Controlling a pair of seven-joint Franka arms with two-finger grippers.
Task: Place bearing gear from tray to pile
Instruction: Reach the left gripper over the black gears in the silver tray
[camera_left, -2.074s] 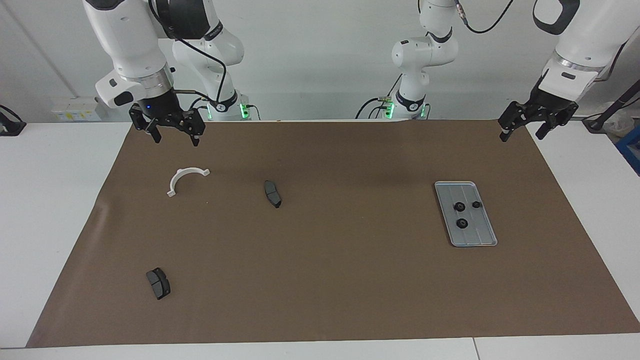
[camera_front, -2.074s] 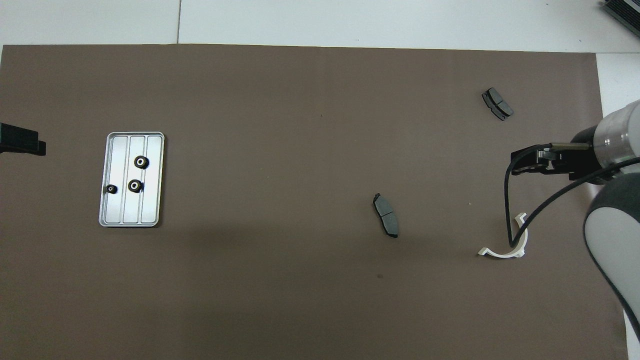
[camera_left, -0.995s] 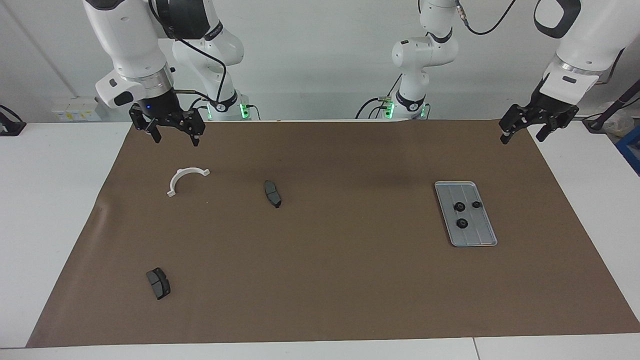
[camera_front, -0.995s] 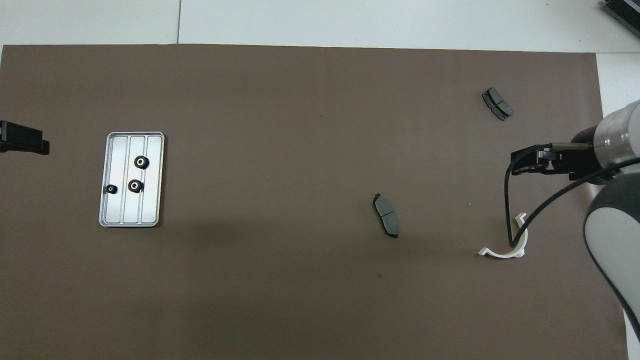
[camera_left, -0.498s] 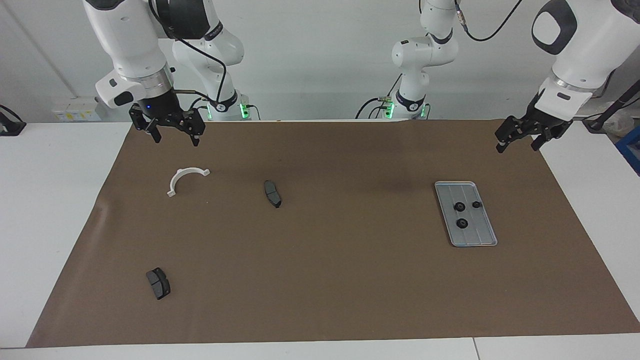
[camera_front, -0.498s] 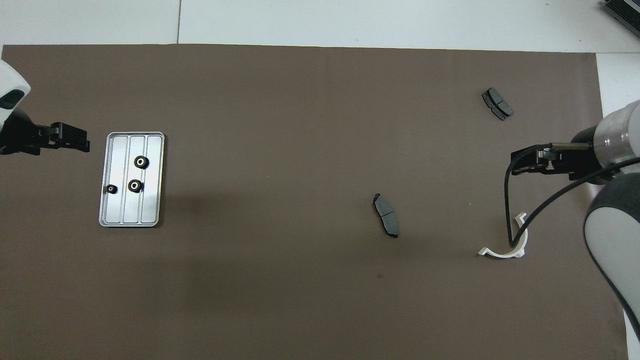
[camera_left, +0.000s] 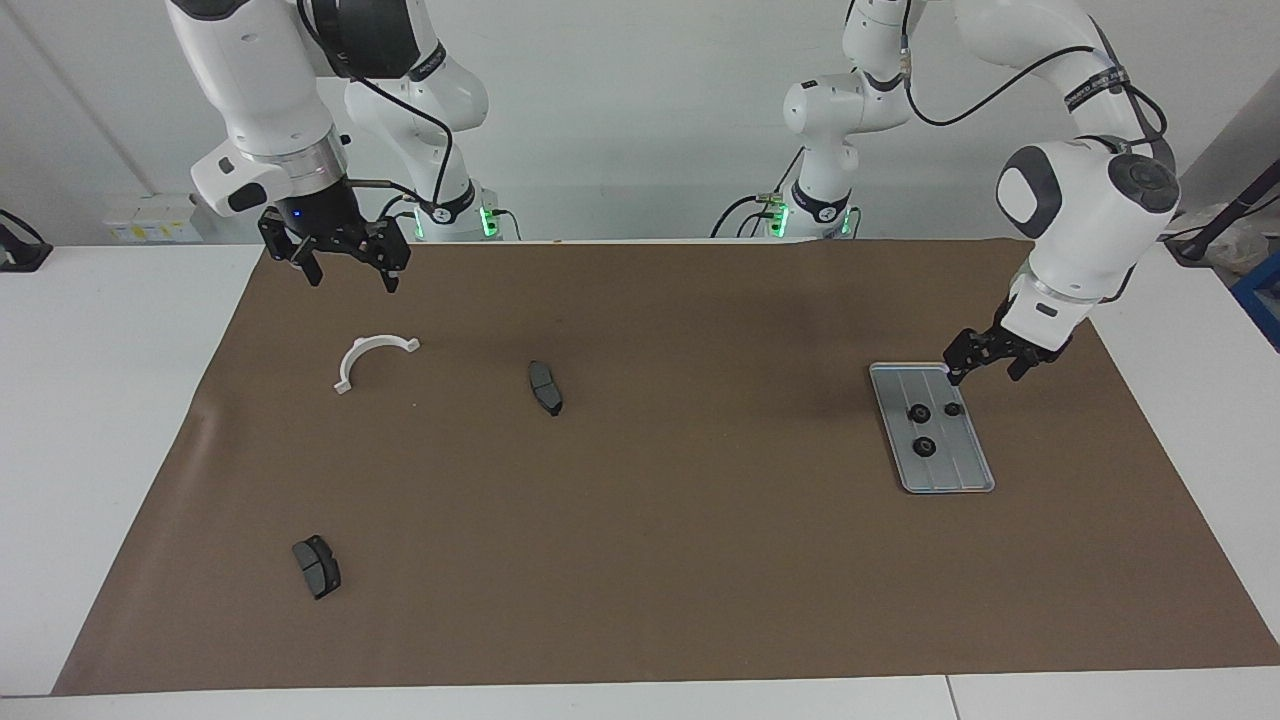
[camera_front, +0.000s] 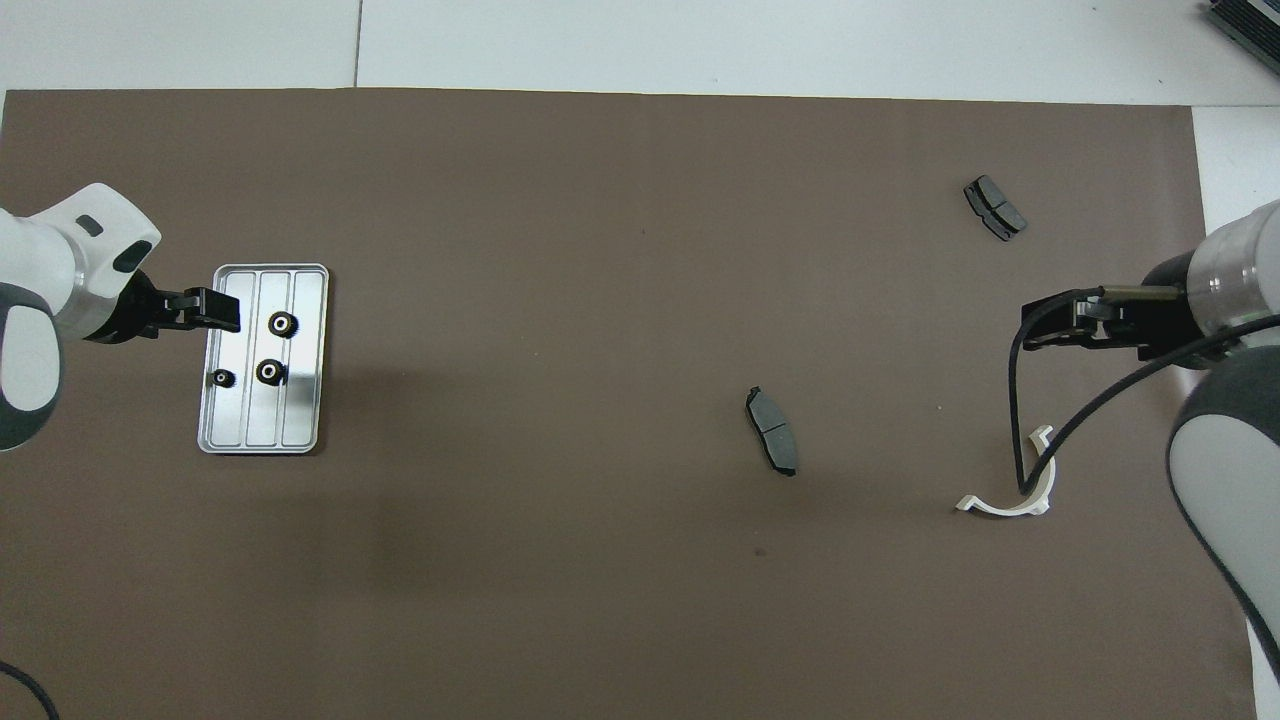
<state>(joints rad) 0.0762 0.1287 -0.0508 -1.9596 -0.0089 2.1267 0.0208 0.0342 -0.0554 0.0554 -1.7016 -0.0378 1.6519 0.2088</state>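
From the facing camera, your left gripper (camera_left: 983, 367) hangs with fingers spread and empty over the outer long side of the tray (camera_left: 963, 478). Three small black gears (camera_left: 918, 412) sit in the tray, just past its tips. Your right gripper (camera_left: 346, 268) waits, spread, over the mat near the white bracket (camera_left: 372, 357).

From overhead, the left gripper (camera_front: 212, 309) points across the tray (camera_front: 303, 420), whose long side runs away from the robots. The gears (camera_front: 283, 323) lie ahead of it; the left arm is nearer. No writing is readable.
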